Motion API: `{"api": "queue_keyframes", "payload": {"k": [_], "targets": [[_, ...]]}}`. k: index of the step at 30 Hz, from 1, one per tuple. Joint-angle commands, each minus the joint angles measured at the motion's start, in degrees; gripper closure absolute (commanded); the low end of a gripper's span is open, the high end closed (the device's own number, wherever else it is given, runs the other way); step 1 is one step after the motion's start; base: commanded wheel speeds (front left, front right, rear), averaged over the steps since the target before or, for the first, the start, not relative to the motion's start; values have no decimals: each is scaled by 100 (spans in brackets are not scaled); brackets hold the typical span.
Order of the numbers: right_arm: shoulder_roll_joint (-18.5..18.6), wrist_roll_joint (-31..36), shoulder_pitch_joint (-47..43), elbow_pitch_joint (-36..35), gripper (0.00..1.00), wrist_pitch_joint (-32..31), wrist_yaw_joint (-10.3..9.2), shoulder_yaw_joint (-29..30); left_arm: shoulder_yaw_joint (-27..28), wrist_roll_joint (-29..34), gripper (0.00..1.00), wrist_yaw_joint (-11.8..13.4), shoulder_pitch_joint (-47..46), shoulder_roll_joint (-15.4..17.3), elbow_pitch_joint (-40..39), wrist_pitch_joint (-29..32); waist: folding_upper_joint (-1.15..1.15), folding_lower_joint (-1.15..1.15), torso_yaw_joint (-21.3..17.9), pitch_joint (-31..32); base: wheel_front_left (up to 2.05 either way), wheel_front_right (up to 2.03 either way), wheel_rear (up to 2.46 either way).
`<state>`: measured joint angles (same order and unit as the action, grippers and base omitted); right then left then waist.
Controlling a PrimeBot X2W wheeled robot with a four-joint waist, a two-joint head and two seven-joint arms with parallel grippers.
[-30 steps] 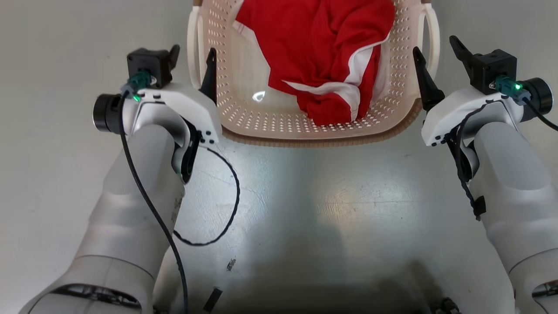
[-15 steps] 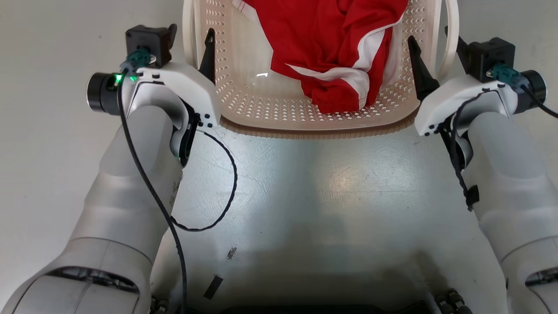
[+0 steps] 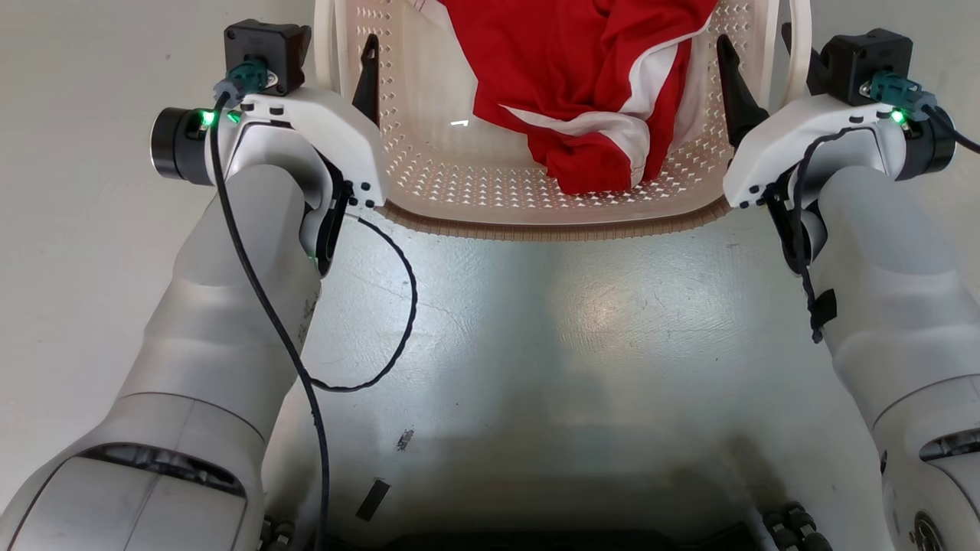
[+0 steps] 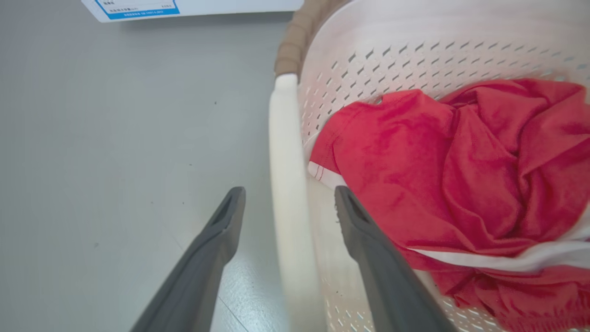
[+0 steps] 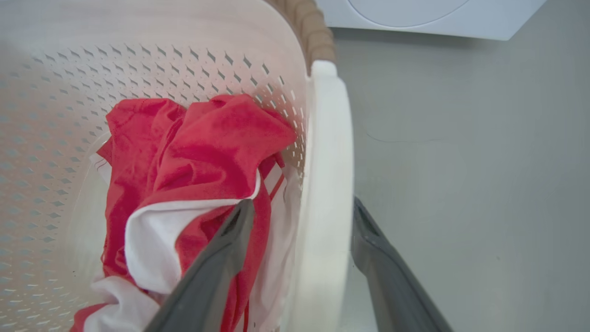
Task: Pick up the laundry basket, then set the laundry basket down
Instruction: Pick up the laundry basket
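A: Where is the laundry basket [image 3: 551,229]?

B: At the top middle of the head view, on the grey floor [image 3: 536,344], with 1 arm on each side of it.

A: Start at its left side.

B: The left gripper [image 3: 337,65] stands wide open astride the basket's left handle [image 4: 286,161]. 1 dark finger is outside the basket over the floor, the other inside its perforated wall [image 4: 415,55]. The white loop runs between them with a gap on both sides.

A: And inside the basket?

B: A crumpled red garment [image 3: 582,76] with white trim lies on the bottom, nearer the right wall.

A: The right side?

B: The right gripper [image 3: 766,69] is spread wide too, astride the right handle [image 5: 327,161]: 1 finger inside the basket above the garment, 1 outside. I cannot tell whether the outer finger touches the loop. A white appliance [image 5: 415,14] stands beyond the basket's far end.
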<state>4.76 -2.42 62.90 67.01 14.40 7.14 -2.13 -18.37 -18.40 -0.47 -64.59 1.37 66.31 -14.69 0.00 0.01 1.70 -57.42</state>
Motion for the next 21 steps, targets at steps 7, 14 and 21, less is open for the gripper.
{"api": "queue_keyframes", "payload": {"k": [7, 14, 21], "targets": [[-173, 126, -96, 57, 0, 60, 35, 39, -134, -141, 0, 112, -6, 151, 54, -30, 0, 0, -15, -4, 0, 0, 0], [-185, 168, -107, 37, 0, 60, 35, 100, -242, -220, 0, 136, -76, 151, 221, -30, 0, 0, -47, -11, 0, 0, 0], [-187, -28, -172, 33, 0, 60, 35, -64, -392, -316, 0, 133, -117, 151, 284, -30, 0, 0, -35, 4, 0, 0, 0]]}}
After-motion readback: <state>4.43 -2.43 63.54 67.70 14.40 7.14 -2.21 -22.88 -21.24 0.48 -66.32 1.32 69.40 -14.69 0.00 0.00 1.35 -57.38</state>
